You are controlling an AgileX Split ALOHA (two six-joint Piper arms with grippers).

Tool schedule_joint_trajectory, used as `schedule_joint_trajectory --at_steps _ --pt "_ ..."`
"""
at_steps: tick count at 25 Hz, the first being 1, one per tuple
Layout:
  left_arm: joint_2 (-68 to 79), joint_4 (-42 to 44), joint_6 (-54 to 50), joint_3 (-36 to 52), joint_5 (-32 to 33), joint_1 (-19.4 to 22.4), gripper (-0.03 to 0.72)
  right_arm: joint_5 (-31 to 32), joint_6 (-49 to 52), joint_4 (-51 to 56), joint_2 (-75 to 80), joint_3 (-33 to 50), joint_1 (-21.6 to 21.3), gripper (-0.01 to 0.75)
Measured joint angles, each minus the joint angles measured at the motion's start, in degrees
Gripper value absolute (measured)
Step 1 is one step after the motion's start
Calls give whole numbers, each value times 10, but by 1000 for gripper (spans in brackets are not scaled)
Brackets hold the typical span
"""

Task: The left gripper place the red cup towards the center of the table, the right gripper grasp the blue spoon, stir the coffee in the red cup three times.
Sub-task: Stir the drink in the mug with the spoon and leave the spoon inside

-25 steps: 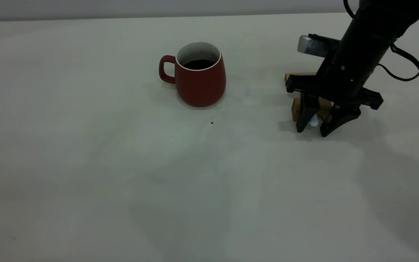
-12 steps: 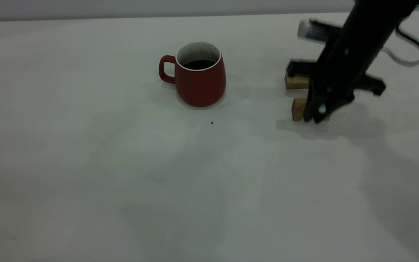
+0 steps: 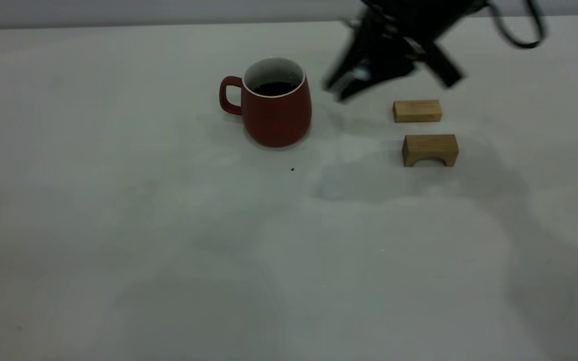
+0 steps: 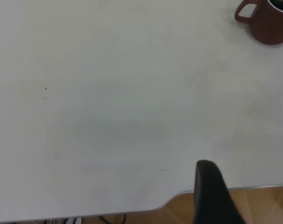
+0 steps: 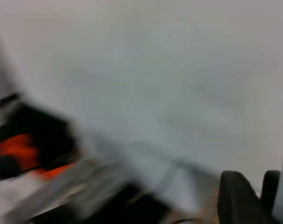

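Observation:
The red cup [image 3: 275,113] stands upright at mid-table with its handle to the left, and dark coffee [image 3: 274,88] lies flat inside it. The cup [image 4: 268,21] also shows far off in the left wrist view. My right gripper [image 3: 339,93] hangs in the air just right of the cup, blurred by motion, with its fingers pinched on a pale bit of the blue spoon [image 3: 362,75]. Most of the spoon is hidden. In the right wrist view the two dark fingers [image 5: 239,200] stand close together. My left gripper [image 4: 249,196] is open over the table's near edge, far from the cup.
Two small wooden blocks sit right of the cup: a flat one [image 3: 417,111] and an arched one [image 3: 430,150]. A tiny dark speck [image 3: 292,169] lies in front of the cup. The off-white table [image 3: 168,225] stretches wide to the left and front.
My right gripper shut on the spoon at the wooden blocks, lifted it, and swung up and left toward the cup. Both blocks are now uncovered. The cup has not moved.

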Motion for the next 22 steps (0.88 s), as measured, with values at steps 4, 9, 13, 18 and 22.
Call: schedule_joint_trajectory --at_steps 4,9,13,18,22 --pt "0 0 0 0 0 0 449 53 -9 124 17 -9 16 122" --pt "0 0 0 0 0 0 449 100 -14 265 39 -33 16 122" --pt "0 0 0 0 0 0 449 101 -7 344 44 -56 16 122" --pt "0 0 0 0 0 0 449 103 118 358 44 -79 16 122" --pt "0 0 0 0 0 0 449 103 268 358 44 -79 16 122"
